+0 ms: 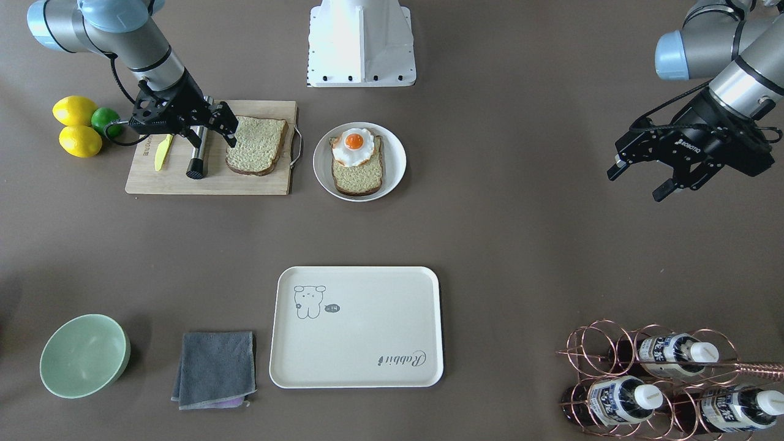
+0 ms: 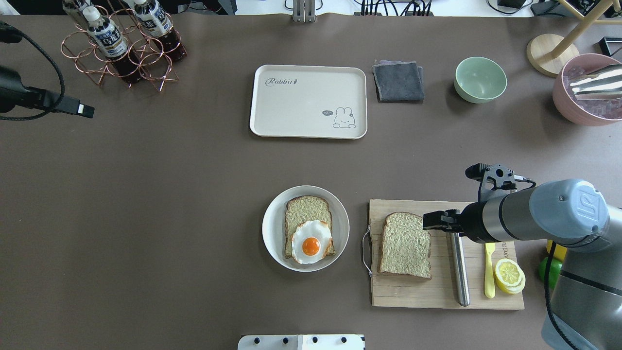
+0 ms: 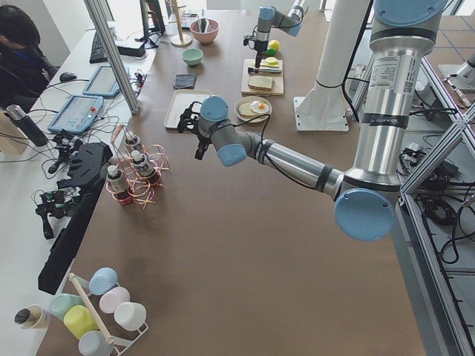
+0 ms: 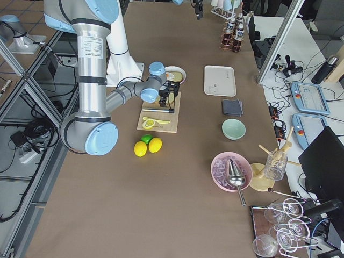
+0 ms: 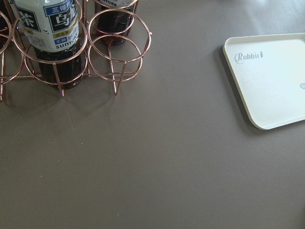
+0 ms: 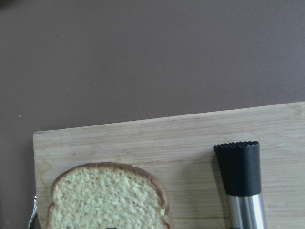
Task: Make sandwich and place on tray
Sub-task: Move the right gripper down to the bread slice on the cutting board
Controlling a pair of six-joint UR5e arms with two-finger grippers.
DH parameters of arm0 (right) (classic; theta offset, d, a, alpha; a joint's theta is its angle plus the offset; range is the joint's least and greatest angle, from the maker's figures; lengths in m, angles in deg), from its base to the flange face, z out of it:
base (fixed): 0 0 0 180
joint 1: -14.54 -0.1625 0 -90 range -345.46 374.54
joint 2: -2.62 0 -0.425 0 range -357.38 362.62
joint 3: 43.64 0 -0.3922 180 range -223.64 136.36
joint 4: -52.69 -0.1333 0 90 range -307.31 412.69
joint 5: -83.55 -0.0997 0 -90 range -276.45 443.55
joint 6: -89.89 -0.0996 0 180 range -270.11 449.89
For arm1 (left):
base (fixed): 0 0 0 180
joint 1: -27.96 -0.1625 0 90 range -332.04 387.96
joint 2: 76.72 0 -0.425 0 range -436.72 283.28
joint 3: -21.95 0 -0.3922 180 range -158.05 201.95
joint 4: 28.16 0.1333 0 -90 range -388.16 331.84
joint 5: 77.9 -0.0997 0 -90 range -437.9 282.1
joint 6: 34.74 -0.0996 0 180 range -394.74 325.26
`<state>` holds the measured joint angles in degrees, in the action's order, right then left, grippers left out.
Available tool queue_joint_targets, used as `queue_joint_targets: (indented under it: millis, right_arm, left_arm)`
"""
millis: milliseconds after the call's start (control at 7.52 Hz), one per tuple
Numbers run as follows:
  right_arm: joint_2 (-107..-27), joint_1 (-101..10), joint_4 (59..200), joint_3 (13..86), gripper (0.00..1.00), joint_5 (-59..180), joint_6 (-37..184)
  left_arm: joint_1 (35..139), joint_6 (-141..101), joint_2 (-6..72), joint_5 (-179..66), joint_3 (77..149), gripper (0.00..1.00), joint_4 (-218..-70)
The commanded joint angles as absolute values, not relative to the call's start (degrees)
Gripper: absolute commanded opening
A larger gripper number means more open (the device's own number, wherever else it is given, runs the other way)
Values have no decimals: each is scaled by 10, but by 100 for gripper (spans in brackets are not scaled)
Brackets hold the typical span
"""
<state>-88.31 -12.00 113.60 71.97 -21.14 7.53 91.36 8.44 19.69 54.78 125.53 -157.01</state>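
Note:
One bread slice point(image 1: 358, 176) lies on the round white plate point(image 1: 392, 160) with the fried egg point(image 1: 353, 146) on top. The second slice point(image 1: 257, 144) lies on the wooden cutting board point(image 1: 159, 180). It also shows in the right wrist view point(image 6: 107, 198). My right gripper point(image 1: 214, 138) is open and hovers over the board at the edge of that slice, holding nothing. In the overhead view the right gripper point(image 2: 432, 221) is beside the slice point(image 2: 405, 245). The cream tray point(image 1: 357, 326) is empty. My left gripper point(image 1: 640, 182) is open and empty, high and far from the food.
On the board lie a metal-handled tool point(image 1: 199, 153) and a yellow knife point(image 1: 163, 152). Two lemons point(image 1: 79, 141) and a lime point(image 1: 106, 120) sit beside it. A green bowl point(image 1: 84, 355), a grey cloth point(image 1: 214, 367) and a copper bottle rack point(image 1: 661, 380) stand near the tray.

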Motion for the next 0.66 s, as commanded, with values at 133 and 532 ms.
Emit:
queue_joint_targets:
  millis: [133, 532]
  right_arm:
    - [-863, -104, 1136, 709, 68, -195, 74]
    - [-849, -104, 1135, 688, 63, -197, 80]
  left_arm:
    - [912, 83, 197, 547, 1255, 99, -1571]
    - [912, 83, 198, 547, 1255, 99, -1571]
